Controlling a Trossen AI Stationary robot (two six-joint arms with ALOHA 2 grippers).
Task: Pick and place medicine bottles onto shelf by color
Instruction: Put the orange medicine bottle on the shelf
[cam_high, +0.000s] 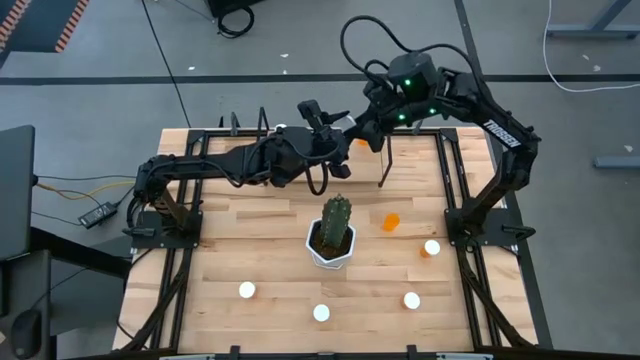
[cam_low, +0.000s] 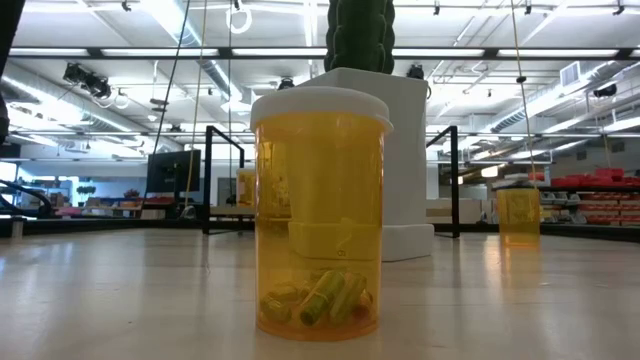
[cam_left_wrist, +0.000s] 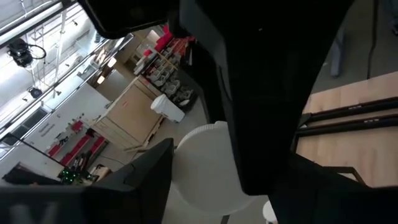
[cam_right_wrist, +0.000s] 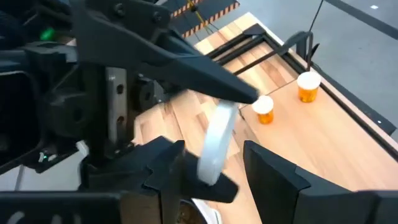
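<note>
Over the far middle of the table, my left gripper (cam_high: 345, 128) reaches level from the left and is shut on a medicine bottle's loose cap. The right wrist view shows the bottle's white cap (cam_right_wrist: 219, 140) edge-on, and there is no orange body on it. My right gripper (cam_high: 368, 135) slants down at it from the far right. It is open, with its fingers (cam_right_wrist: 273, 171) on either side of the cap, and I cannot tell whether they touch it. The shelf (cam_high: 385, 165) lies under both arms, with its black end frame (cam_low: 212, 180) in the low view. My left gripper pinches the bottle's white cap (cam_left_wrist: 205, 165) between its two fingers, which come level from the table's left. The loose cap is lifted clear, high above the shelf. My right gripper's dark body hides part of the cap.
A cactus in a white pot (cam_high: 333, 232) stands mid-table. Medicine bottles stand near the front edge (cam_high: 246, 290) (cam_high: 321, 313) (cam_high: 411, 299) and at the right (cam_high: 431, 248). An orange one (cam_high: 391, 221) sits beside the cactus. One bottle (cam_low: 320, 215) stands close to the low camera.
</note>
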